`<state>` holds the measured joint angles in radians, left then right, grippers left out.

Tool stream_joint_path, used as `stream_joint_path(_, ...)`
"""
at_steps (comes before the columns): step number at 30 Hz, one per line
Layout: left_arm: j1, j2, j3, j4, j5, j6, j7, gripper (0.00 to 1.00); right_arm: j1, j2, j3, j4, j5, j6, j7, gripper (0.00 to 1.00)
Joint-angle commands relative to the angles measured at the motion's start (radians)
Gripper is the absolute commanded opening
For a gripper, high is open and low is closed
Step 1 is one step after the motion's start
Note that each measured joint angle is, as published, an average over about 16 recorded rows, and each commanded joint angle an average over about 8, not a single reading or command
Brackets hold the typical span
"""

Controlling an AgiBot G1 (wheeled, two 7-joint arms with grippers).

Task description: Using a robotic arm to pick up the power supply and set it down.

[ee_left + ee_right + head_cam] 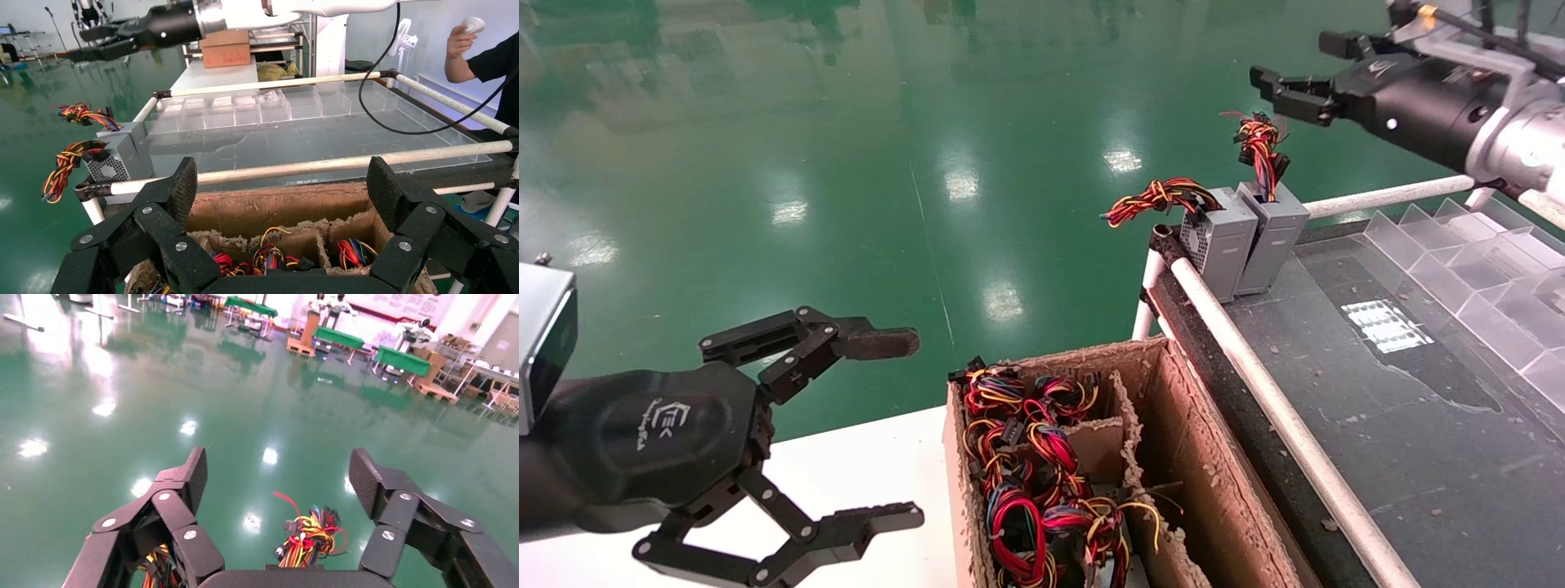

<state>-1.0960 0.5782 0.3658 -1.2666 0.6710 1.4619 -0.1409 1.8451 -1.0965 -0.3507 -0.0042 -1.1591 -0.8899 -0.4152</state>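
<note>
Left gripper (878, 429) idles nearest, fingers spread, beside the cardboard box (1173, 457). Farther, the power supply (1275, 237) stands at the counter (1401, 425) corner, touching a vented grey box (1220, 242). Above, the robotic arm (1291, 77) hovers, fingers spread

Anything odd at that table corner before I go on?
Yes. Two grey metal boxes lean at the table's far corner, against its white rail. The brown cardboard box's edges look frayed and crumbling.
</note>
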Motion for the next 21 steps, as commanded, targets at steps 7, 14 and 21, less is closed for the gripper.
stream_joint_path(7, 0.0, 0.0, 0.0, 0.0, 0.0, 0.0, 0.0, 1.0, -0.064, 0.052, 0.017, 0.105, 0.052, -0.088, 0.083, 1.0)
stream_joint_path(14, 0.0, 0.0, 0.0, 0.0, 0.0, 0.0, 0.0, 1.0, -0.157, 0.108, 0.024, 0.26, 0.101, -0.155, 0.151, 1.0)
stream_joint_path(21, 0.0, 0.0, 0.0, 0.0, 0.0, 0.0, 0.0, 1.0, -0.249, 0.165, 0.031, 0.415, 0.151, -0.223, 0.219, 1.0)
